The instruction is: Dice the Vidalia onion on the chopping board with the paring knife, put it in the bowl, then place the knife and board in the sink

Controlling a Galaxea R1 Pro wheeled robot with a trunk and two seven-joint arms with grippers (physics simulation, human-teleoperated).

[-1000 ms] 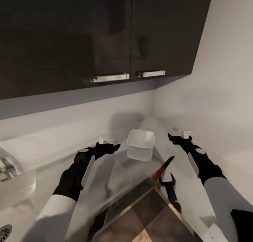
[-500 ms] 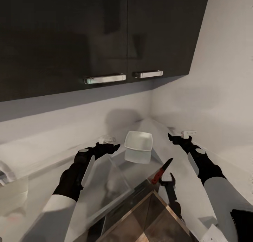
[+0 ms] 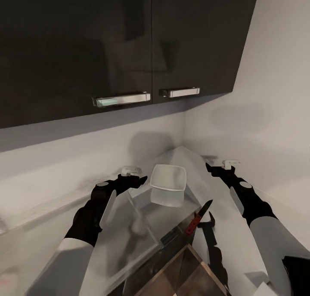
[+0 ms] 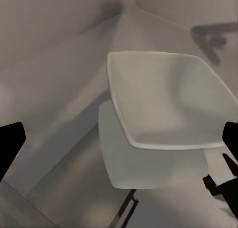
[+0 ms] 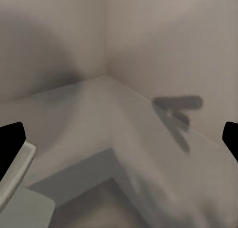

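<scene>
The white squarish bowl (image 3: 168, 178) stands on the glossy grey countertop (image 3: 224, 201) near the wall corner, and it is large in the left wrist view (image 4: 168, 101). Its rim (image 5: 15, 176) also edges the right wrist view. The paring knife (image 3: 198, 217) lies right of the bowl near the counter's pale front edge, its red handle toward me. My left gripper (image 3: 137, 178) (image 4: 119, 138) hovers open just left of the bowl. My right gripper (image 3: 211, 167) (image 5: 119, 136) is open and empty, right of the bowl and beyond the knife. Sink, onion and chopping board are out of view.
Dark wall cabinets with chrome handles (image 3: 122, 99) hang above the counter. White walls meet in a corner (image 3: 184, 128) behind the bowl. The counter's front edge forms an inner corner (image 3: 188, 245), with brown floor (image 3: 189, 274) below it.
The whole picture has shifted as the camera turned right, so the sink's tap and drain left the picture at the left. Both arms hold the same pose; bowl and knife lie still.
</scene>
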